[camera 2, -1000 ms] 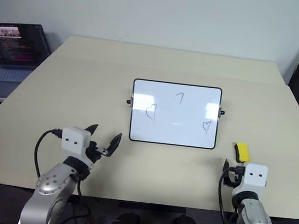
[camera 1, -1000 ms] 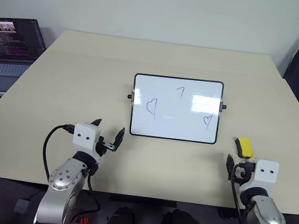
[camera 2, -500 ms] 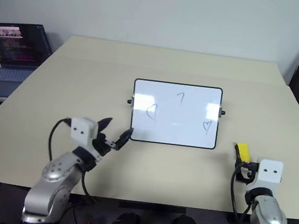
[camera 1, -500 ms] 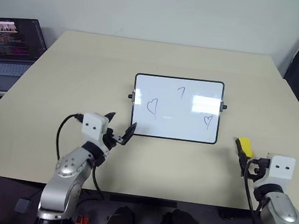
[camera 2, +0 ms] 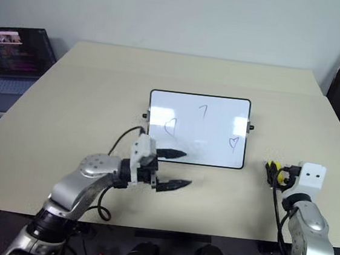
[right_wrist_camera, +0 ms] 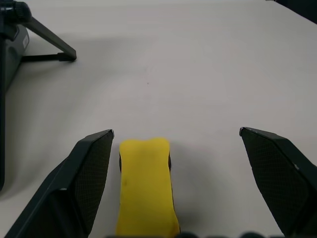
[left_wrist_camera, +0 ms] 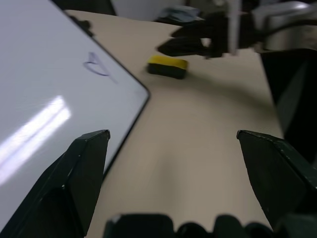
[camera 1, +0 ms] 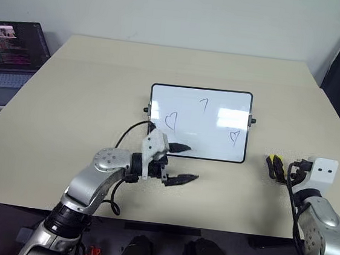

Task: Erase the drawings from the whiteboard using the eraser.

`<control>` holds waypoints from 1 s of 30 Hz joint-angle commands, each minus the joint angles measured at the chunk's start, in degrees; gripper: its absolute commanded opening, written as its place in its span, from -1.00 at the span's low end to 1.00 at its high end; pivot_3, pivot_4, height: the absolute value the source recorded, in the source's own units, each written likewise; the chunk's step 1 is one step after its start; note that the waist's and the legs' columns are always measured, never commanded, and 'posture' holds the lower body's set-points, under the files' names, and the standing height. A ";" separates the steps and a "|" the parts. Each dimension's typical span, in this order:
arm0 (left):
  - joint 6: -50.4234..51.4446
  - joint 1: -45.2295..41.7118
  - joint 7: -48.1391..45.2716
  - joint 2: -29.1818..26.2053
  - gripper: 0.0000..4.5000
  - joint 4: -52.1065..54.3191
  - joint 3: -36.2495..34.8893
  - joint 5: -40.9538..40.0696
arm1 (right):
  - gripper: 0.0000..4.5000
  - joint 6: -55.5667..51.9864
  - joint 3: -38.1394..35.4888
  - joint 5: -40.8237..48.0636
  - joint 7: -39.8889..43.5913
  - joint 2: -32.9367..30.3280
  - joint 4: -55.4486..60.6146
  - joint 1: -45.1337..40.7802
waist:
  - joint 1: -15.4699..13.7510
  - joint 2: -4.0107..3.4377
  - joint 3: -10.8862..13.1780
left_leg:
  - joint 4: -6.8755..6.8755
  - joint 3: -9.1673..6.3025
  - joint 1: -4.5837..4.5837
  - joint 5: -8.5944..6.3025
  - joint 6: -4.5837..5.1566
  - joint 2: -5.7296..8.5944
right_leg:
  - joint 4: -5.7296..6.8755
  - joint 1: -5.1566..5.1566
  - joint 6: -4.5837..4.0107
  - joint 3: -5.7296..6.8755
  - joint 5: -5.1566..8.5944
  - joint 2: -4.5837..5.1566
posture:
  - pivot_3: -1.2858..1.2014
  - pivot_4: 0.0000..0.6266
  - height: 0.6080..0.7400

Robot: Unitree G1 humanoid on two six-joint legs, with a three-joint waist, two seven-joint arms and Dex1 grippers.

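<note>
Whiteboard (camera 1: 198, 123) lies flat at mid-bench (camera 1: 88, 94), its drawings (camera 1: 170, 121) intact: two hearts and a 7-like squiggle. Eraser (right_wrist_camera: 147, 186) rests on the bench just right of the board's near corner, between the spread fingers of my right hand (right_wrist_camera: 183, 186), not gripped. My left hand (camera 1: 181, 163) points rightward at the board's near edge, fingers spread, holding nothing. Laptop (camera 1: 10, 56) sits far left.

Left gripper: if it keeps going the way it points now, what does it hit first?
Probably the small yellow eraser block on the beige table, with the right gripper above it. The open left gripper points across the white board's near edge; depth is uncertain.
</note>
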State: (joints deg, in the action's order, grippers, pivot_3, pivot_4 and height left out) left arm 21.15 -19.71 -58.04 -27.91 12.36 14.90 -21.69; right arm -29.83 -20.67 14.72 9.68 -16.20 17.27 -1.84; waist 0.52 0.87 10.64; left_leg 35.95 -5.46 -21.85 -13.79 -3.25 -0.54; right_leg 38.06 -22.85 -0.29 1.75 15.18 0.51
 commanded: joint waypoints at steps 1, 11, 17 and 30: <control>-3.57 -2.34 -4.01 -0.06 1.00 -1.18 1.31 0.63 | 0.98 -0.62 -0.66 1.12 -0.12 -0.88 -0.75 -2.15 | 0.01 0.00 0.00 | 0.00 0.00 -0.01 0.00 0.00 0.00 | -0.01 0.00 0.00 -0.01 0.00 0.00 | 0.03 -0.52 1.00; -6.47 -3.09 -5.11 1.92 1.00 -3.08 2.59 2.61 | 0.98 -4.63 -0.77 3.18 -0.30 -1.09 -2.95 -4.34 | 0.14 0.00 0.00 | -0.03 0.82 0.02 -0.02 0.03 -0.02 | 0.07 -0.34 0.23 -0.90 -0.14 -0.06 | 0.03 -0.52 1.00; -6.15 -2.17 -4.23 1.81 1.00 -2.39 1.98 2.71 | 0.98 -6.64 -0.24 3.05 0.06 -1.29 -2.98 -3.86 | 0.50 0.00 0.00 | 0.04 0.96 0.04 -0.01 0.04 -0.01 | 0.05 -0.35 0.38 -1.13 -0.24 -0.10 | 0.03 -0.52 1.00; -6.15 -1.86 -2.38 1.27 1.00 -2.64 0.83 2.65 | 0.98 -8.33 0.22 3.05 0.73 -2.25 -4.52 -5.24 | 1.02 0.00 0.00 | 0.04 0.98 0.05 -0.02 0.04 -0.03 | 0.06 -0.36 0.38 -1.16 -0.25 -0.13 | 0.03 -0.52 1.00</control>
State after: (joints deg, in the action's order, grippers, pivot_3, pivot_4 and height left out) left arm 15.81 -21.29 -60.58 -26.31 8.66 17.50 -18.75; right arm -38.22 -20.15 17.04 10.07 -17.63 11.71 -6.28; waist 1.54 0.87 10.64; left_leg 35.99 -4.48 -21.80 -13.81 -3.21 -0.57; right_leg 38.11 -23.20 0.09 0.59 14.93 0.37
